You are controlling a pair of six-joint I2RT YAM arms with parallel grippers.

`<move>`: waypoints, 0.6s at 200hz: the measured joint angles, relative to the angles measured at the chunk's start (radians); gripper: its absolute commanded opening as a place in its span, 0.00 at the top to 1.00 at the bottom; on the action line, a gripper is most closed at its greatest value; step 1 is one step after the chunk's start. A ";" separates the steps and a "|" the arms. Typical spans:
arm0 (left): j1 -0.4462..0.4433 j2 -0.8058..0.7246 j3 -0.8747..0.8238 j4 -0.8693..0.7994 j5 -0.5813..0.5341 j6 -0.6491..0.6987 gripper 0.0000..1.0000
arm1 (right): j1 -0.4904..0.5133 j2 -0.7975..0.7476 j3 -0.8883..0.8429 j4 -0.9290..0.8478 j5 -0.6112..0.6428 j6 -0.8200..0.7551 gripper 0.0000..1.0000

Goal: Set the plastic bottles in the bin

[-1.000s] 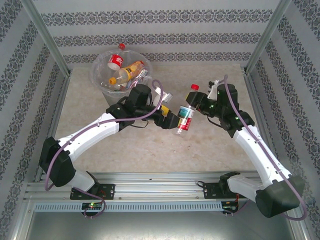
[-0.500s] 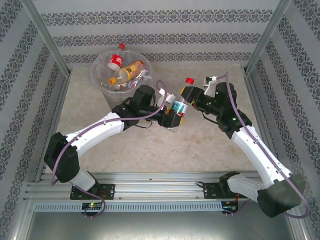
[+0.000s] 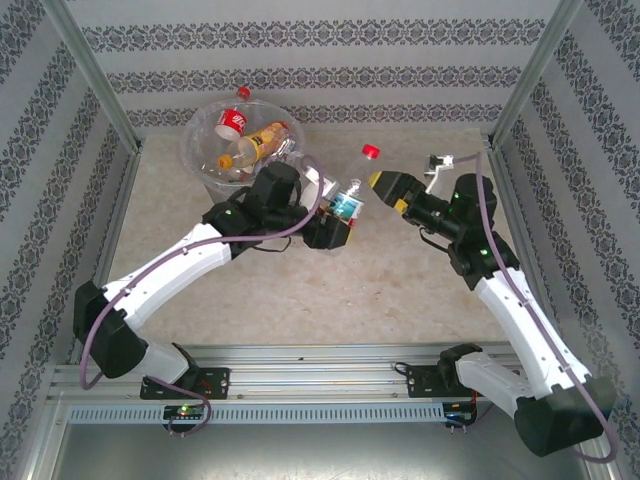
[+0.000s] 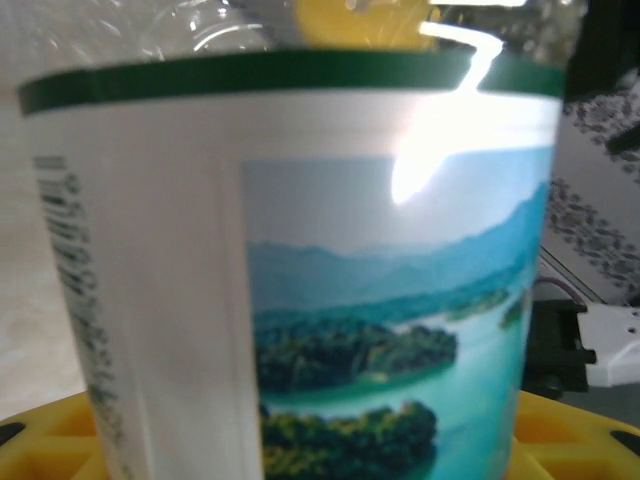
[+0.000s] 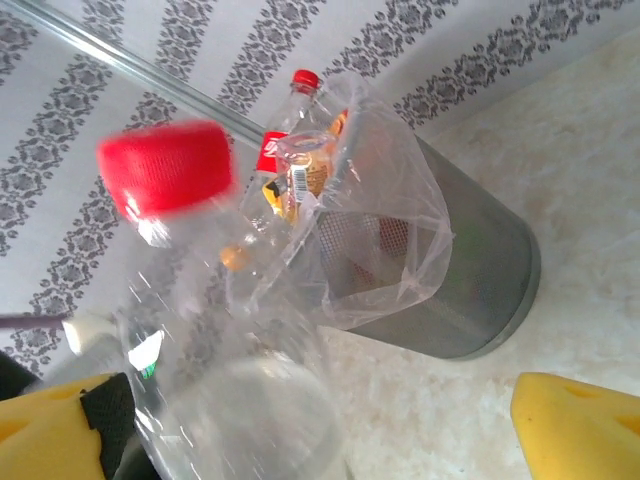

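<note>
**Held bottle to be lifted over the bin rim before the grip is opened**

The left gripper [image 3: 337, 217] is pinched on the lower body of a clear plastic bottle [image 3: 352, 190] with a red cap and a white, green-banded label printed with a lake landscape. In the left wrist view that label [image 4: 300, 280] is seated against the yellow foam pads [image 4: 560, 430]. The bottle is held off the pale marbled table [image 3: 300, 290], tilted, cap toward the back wall, just right of the bin. The right gripper [image 3: 392, 192] stands spread just beside the bottle's neck, its yellow pads [image 5: 580, 425] well apart.

The bottle looks thin-walled, smooth and glossy, so slipping or denting is to be expected. A steady pinch should be kept and the right arm drawn clear first. The grey translucent round bin [image 3: 212, 188] is lined with a loose, crinkled clear bag [image 5: 400, 200] that flares above the rim. The drop is best made well inside it, beside the red-labelled bottle [image 3: 233, 118] and the orange bottle [image 3: 262, 140] lying there.
</note>
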 measured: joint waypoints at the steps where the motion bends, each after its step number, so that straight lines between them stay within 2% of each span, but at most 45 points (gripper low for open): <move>1: 0.002 -0.002 0.006 -0.005 -0.005 0.002 0.41 | -0.001 -0.002 -0.001 0.000 -0.002 -0.001 0.02; 61: 0.101 -0.033 0.307 -0.292 -0.291 0.125 0.38 | -0.008 -0.079 0.007 -0.087 -0.089 -0.190 0.02; 120: 0.307 0.067 0.586 -0.557 -0.529 0.191 0.37 | -0.008 -0.084 0.025 -0.186 -0.097 -0.299 0.02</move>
